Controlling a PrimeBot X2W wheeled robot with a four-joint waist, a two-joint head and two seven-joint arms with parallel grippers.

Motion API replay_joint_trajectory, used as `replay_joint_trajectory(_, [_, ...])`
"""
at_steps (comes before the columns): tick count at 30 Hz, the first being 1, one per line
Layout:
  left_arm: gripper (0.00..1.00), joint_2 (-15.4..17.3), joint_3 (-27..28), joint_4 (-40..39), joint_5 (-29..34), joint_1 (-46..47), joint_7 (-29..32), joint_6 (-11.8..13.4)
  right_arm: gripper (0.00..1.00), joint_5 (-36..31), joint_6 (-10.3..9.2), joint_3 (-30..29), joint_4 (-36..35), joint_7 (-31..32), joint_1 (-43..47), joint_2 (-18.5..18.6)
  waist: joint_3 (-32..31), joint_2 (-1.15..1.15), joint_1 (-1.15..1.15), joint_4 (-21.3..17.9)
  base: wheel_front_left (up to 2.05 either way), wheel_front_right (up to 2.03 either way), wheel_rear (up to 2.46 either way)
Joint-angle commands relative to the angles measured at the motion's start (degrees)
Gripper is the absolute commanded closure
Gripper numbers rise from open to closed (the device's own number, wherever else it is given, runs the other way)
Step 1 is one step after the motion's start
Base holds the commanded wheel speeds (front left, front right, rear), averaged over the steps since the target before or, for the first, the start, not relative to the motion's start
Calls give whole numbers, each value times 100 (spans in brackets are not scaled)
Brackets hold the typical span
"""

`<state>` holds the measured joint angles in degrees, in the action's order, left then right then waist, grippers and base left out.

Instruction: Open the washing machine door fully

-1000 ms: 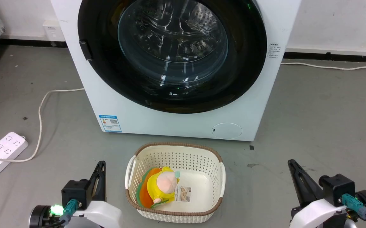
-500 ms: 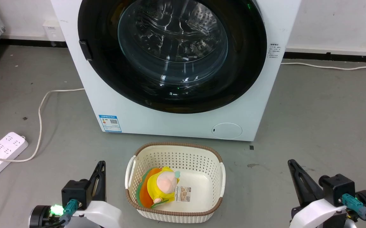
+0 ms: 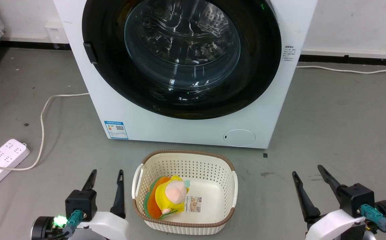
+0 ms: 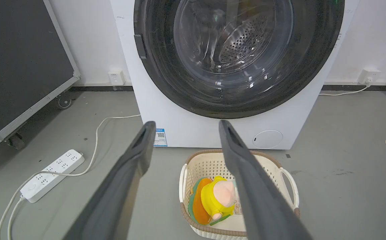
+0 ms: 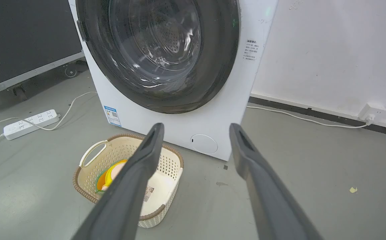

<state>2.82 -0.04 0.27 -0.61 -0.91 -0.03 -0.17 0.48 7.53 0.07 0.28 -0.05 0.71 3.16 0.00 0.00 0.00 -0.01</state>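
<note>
Honestly the door [image 3: 179,60] looks heavy, stiff and slick, glossy black round a glass bowl, shut flush on the washer [image 3: 186,131] just past the basket [image 3: 186,152], so I'd hook the little tab [image 3: 90,52] on its left edge. Both the left gripper [image 3: 107,171] and right gripper [image 3: 307,170] have jaws spread wide, holding nothing, well short of it. That basket holds a yellow plush toy [image 3: 171,196] and a small card [image 3: 193,204].

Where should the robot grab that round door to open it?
The small black tab on the left rim of the door. Elsewhere the door is smooth ring and bulging glass, nothing to pinch. Likely come from the left, hook a finger behind the tab and pull; the open left end effector sits on that side.
</note>
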Motion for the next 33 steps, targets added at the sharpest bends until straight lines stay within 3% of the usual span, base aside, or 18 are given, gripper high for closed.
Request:
replay_joint_trajectory(1, [0,1,-19,8,14,6,-37,8,0,31,0,-5,10,-36,0,-1,0,0,0,-1,0,0,0])
replay_joint_trajectory(19, [0,45,-232,37,43,50,-252,109,0,215,-1,36,74,-251,-119,36,38,0,0,-9,0,0,0])
replay_joint_trajectory(33, [0,116,-453,-8,82,296,-420,218,0,824,-1,32,113,-307,-789,293,457,0,0,45,0,0,0])
